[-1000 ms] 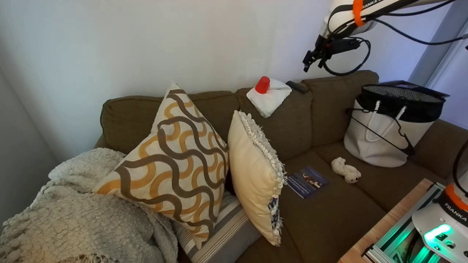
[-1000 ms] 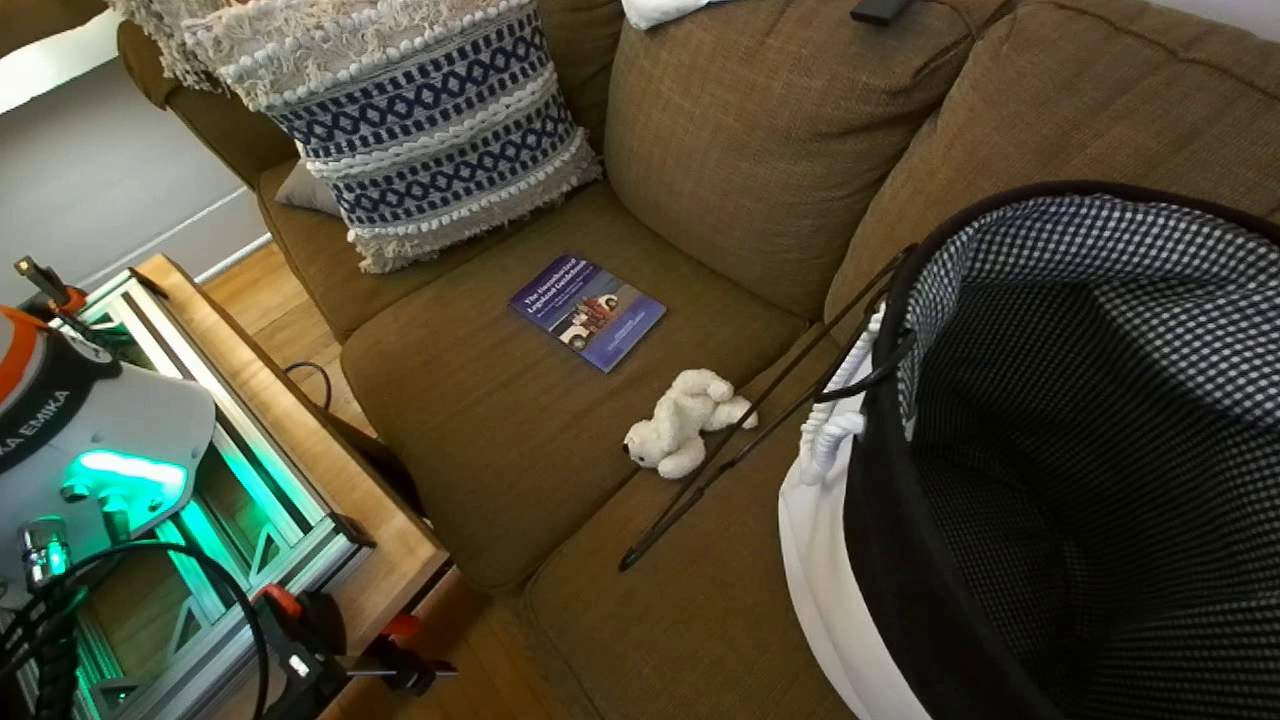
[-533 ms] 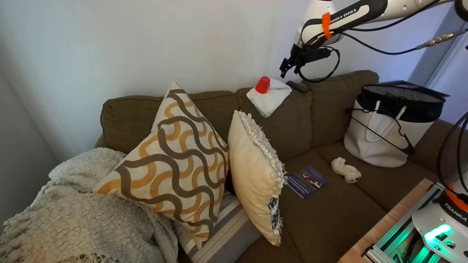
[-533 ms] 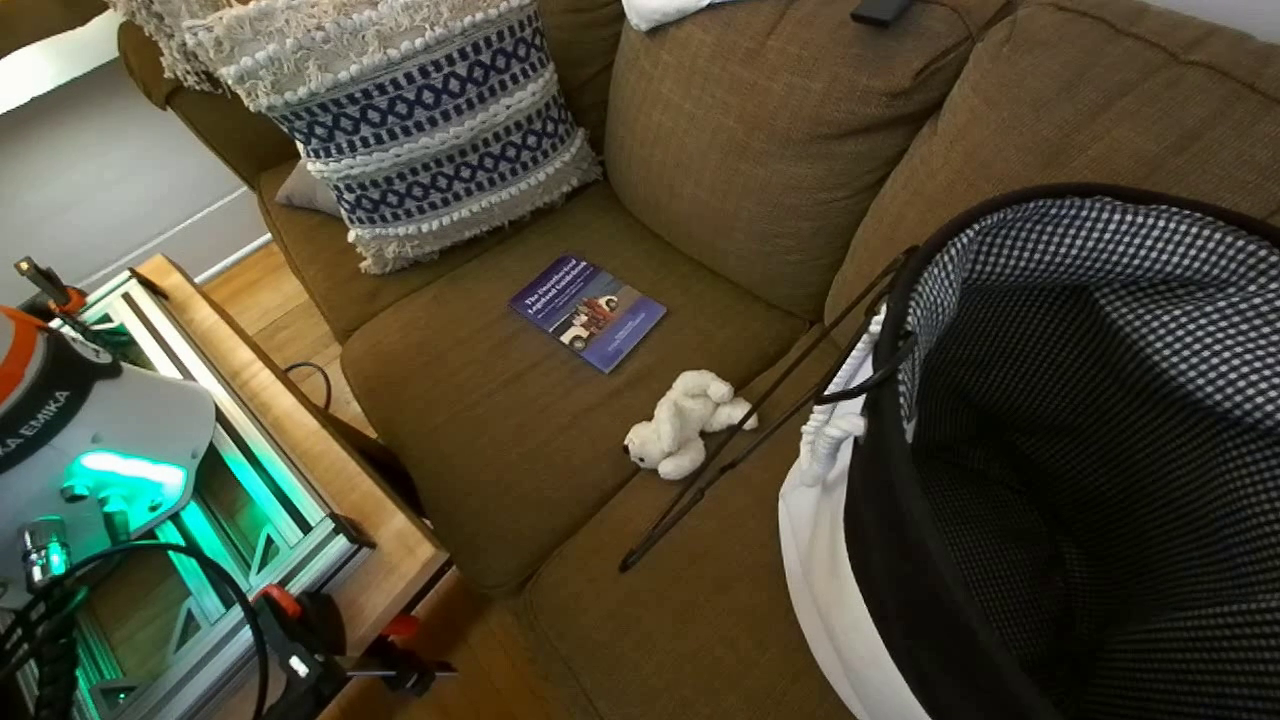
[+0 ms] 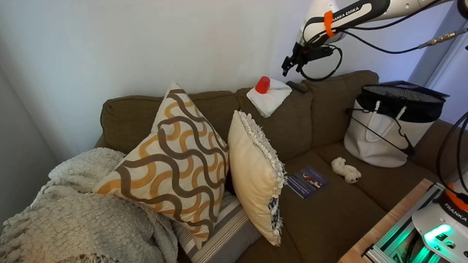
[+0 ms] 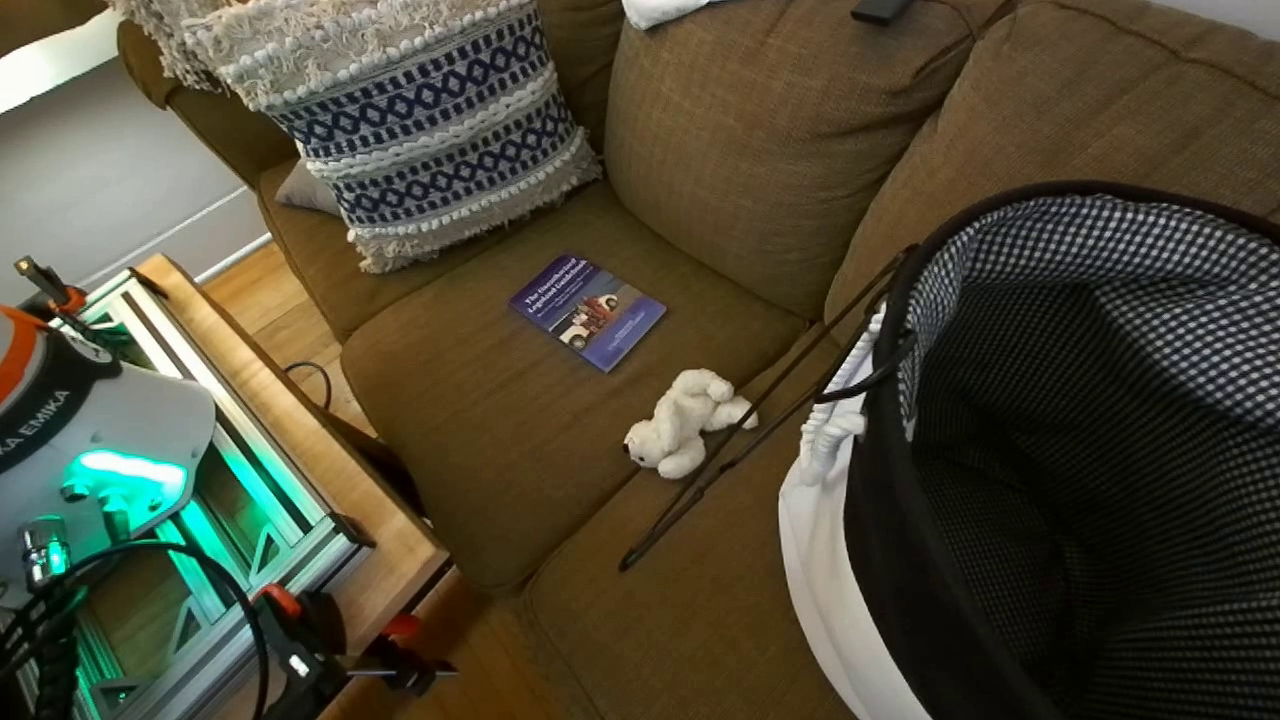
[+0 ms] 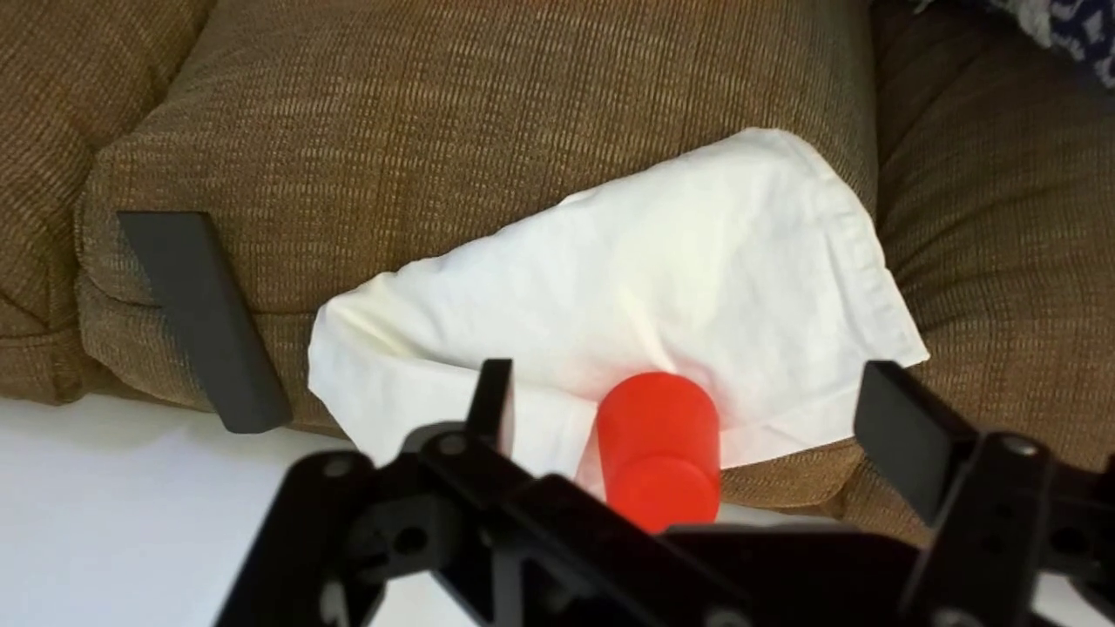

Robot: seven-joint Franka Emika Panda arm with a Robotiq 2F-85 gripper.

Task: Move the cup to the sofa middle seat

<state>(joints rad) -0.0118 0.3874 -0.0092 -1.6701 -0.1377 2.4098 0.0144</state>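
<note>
The red cup (image 5: 262,85) stands upside down on a white cloth (image 5: 272,98) on top of the sofa's backrest. My gripper (image 5: 291,69) is in the air above the backrest, up and to the right of the cup in that exterior view. In the wrist view the gripper (image 7: 684,392) is open, and the cup (image 7: 658,435) appears between its fingers, untouched; its lower end is partly hidden by the gripper. The sofa middle seat (image 6: 470,420) is flat brown fabric, seen in both exterior views (image 5: 321,215). The cup is out of view in an exterior view that shows the cloth's edge (image 6: 660,10).
A black remote (image 7: 209,322) lies on the backrest beside the cloth. A book (image 6: 588,310) and white plush toy (image 6: 685,425) lie on the seats. A hanger (image 6: 690,490) leans against a large basket (image 6: 890,560). A fringed pillow (image 5: 252,175) stands beside the middle seat. The wall is behind.
The arm has moved left and down toward the cup in an exterior view, then drifted slightly back right and up. The cup and the other things have not moved.
</note>
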